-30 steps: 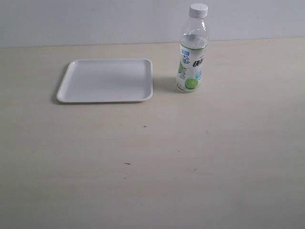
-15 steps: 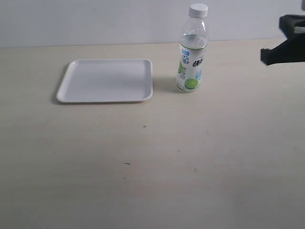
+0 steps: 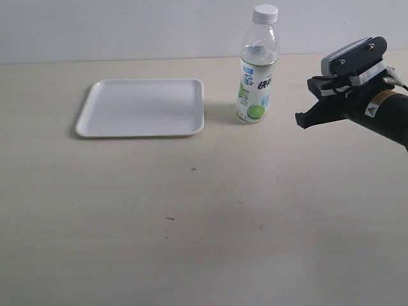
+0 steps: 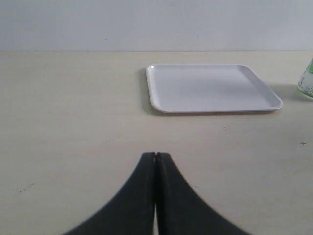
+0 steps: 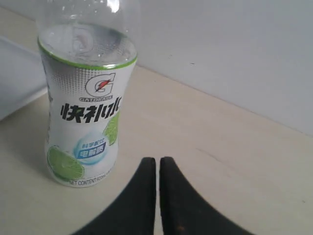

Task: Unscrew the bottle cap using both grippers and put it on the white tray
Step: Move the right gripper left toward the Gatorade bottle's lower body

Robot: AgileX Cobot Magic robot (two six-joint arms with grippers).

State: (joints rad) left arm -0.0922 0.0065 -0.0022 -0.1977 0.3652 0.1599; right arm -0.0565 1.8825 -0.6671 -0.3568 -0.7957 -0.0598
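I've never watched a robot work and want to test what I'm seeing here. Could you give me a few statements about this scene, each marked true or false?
1. The bottle cap sits on top of the bottle. True.
2. The bottle lies on its side in the white tray. False: it stands upright on the table, beside the tray.
3. The right tool is gripping the bottle. False: it is apart from the bottle, and its fingers are shut on nothing.
4. The left tool has its fingers closed together. True.
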